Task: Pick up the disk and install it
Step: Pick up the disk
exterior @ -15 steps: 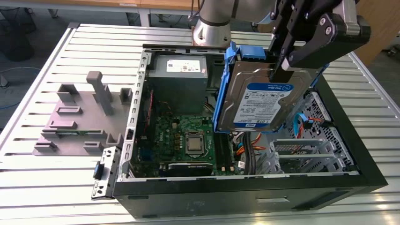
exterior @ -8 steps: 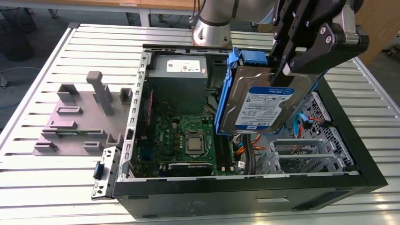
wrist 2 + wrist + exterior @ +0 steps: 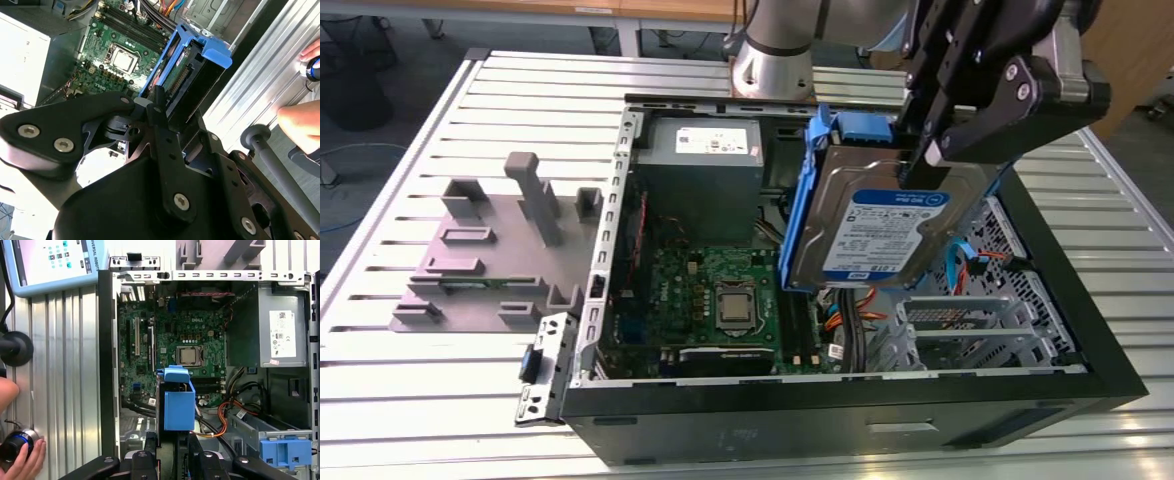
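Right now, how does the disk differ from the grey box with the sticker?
The disk hangs tilted in the claw above the case; the grey box sits mounted inside it. The disk has a blue bracket and blue-white label; the grey box is bigger, with a white sticker. Both are rectangular.

Your robot's arm (image 3: 771, 50) is a smooth silver-grey tube with a rounded joint. The gripper (image 3: 923, 172) is mostly matte black. You see that it is built from flat bars (image 3: 165, 145) with rounded ends, linked one to another by round pivots. In the second wrist view you can find several silver screws (image 3: 29, 131), each with a round head, sunk into the black links. The wide outer links have soft, rounded corners.
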Action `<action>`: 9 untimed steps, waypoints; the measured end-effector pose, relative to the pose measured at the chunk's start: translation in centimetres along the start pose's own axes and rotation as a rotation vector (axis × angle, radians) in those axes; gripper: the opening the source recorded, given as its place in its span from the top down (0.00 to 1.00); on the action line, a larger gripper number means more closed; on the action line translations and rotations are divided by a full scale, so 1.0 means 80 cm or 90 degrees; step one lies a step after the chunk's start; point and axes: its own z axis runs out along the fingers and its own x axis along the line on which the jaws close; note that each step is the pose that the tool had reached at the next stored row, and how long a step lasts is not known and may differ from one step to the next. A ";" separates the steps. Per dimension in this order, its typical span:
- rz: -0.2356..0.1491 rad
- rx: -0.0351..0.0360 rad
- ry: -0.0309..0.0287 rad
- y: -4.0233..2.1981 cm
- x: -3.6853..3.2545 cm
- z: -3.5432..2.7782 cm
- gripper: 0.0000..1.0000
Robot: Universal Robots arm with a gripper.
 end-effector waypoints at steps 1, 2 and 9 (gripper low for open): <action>0.000 0.0000 0.0000 -0.0001 0.0018 0.0004 0.65; 0.000 0.0000 -0.0001 -0.0005 0.0036 0.0009 0.65; 0.000 0.0000 -0.0001 -0.0142 0.0083 0.0067 0.65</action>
